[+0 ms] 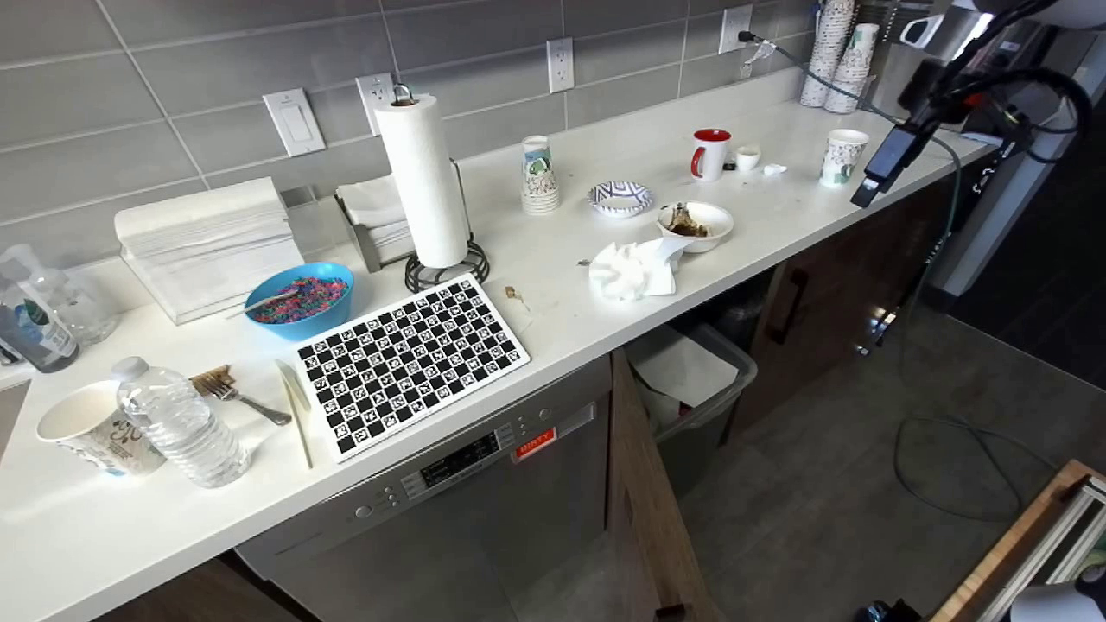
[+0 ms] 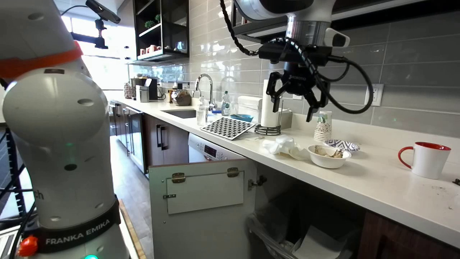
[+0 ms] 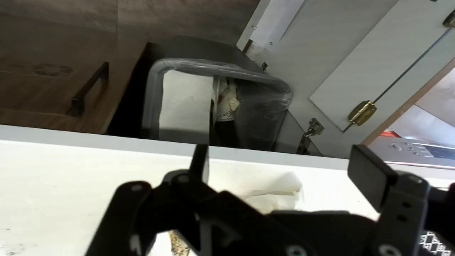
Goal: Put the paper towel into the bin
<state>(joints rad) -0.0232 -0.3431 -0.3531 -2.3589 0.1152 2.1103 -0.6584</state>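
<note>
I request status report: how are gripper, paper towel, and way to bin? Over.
Gripper open, empty. Paper towel crumpled on counter, beside white bowl. Bin below; possible obstacle: counter edge, partly over it.

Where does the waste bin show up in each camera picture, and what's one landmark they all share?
In an exterior view: the bin is right of centre, below mid-height.
In an exterior view: the bin is at the bottom edge, right of centre, partly cut off.
In the wrist view: the bin is upper middle, partly hidden by the counter.
Shared landmark: the open cabinet door, beside the bin in all three.
</note>
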